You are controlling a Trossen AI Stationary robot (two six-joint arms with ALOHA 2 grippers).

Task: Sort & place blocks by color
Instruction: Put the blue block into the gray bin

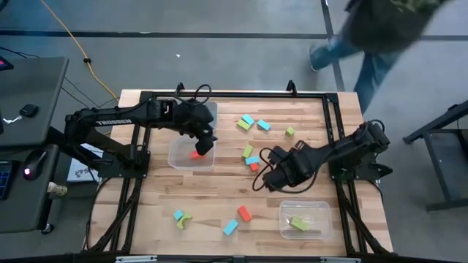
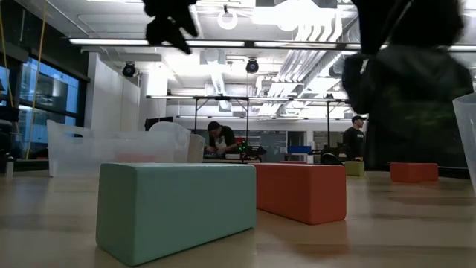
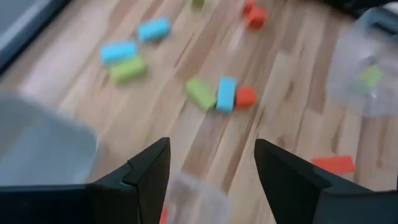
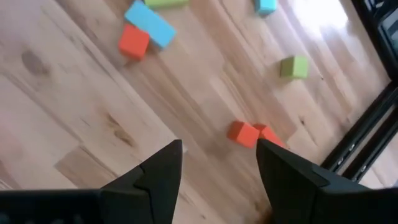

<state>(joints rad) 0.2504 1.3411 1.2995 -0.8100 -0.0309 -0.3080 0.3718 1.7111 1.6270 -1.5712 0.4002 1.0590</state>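
blocks (image 1: 249,153) scattered mid-table plus some in bins (image 1: 191,156), likely light, rigid, a bit slick; best pinched across flat long faces; left gripper (image 3: 211,180) and right gripper (image 4: 219,168) fingers apart, empty.

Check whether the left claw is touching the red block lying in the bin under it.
Apart. The left wrist view shows the left claw open with nothing between its fingers; the high view shows the red block lying on the bin floor beside it.

three clear bins (image 1: 192,155) (image 1: 304,218) on the wooden table (image 1: 146,212); a person (image 1: 380,29) beyond; yellow cable (image 1: 69,36)
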